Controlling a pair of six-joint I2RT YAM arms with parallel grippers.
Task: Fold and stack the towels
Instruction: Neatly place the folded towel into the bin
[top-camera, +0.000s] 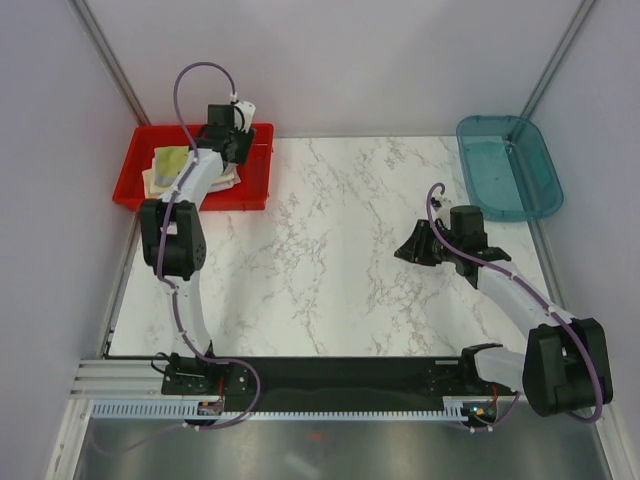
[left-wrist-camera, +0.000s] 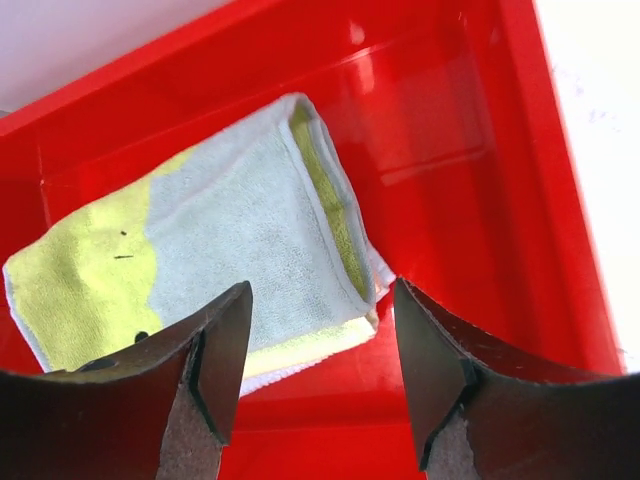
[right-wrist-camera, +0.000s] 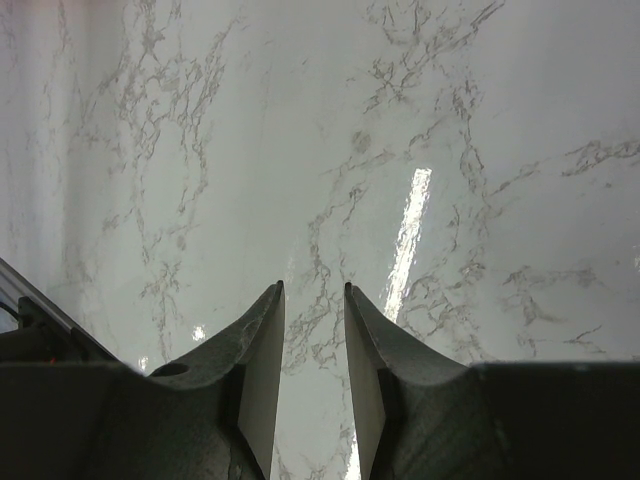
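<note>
Folded towels (top-camera: 165, 165) lie stacked in the left part of the red bin (top-camera: 255, 190). In the left wrist view the top towel (left-wrist-camera: 230, 220) is pale grey with a yellow patch. Cream and white edges of others show under it. My left gripper (top-camera: 235, 140) (left-wrist-camera: 320, 290) hangs over the bin's right part, just right of the stack. It is open and holds nothing. My right gripper (top-camera: 408, 248) (right-wrist-camera: 313, 285) hovers over bare marble at the right. Its jaws are a narrow gap apart, and only tabletop shows between them.
The red bin (left-wrist-camera: 480, 200) sits at the back left corner of the marble table (top-camera: 330, 250). A teal bin (top-camera: 505, 165) stands at the back right. Pale walls close in the left, right and back sides.
</note>
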